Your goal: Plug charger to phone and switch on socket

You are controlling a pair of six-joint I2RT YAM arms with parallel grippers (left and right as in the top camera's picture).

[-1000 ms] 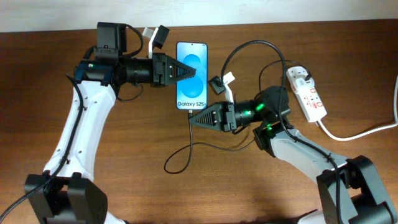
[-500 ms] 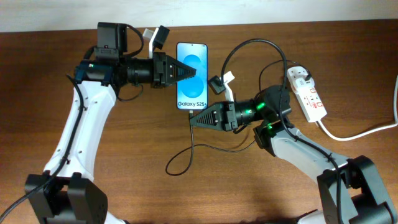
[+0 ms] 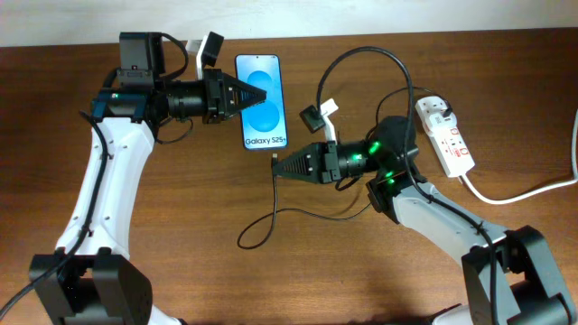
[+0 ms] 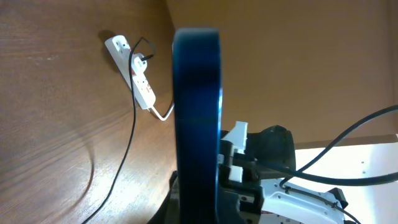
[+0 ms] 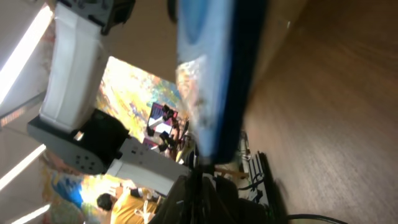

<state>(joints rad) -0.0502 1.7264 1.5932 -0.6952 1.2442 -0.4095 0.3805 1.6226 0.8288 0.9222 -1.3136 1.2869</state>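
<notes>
The left hand (image 3: pixel 256 93) was clamped on the phone (image 3: pixel 266 117), its fingers closed over the phone's upper half; in the left wrist view the phone (image 4: pixel 196 112) stood edge-on directly ahead of that hand, filling the middle of the frame. Its lit blue screen faced upward in the overhead view. The right hand (image 3: pixel 276 168) was closed on the charger (image 3: pixel 274 156) near its small plug tip, which poked out just ahead of the fingertips, right at the phone's bottom edge; whether it was seated in the port could not be told. From the right hand the thin black cable fell back in a loop over the wooden surface (image 3: pixel 181 226). The socket (image 3: pixel 447 135) lay well behind the right hand, beyond its wrist.
</notes>
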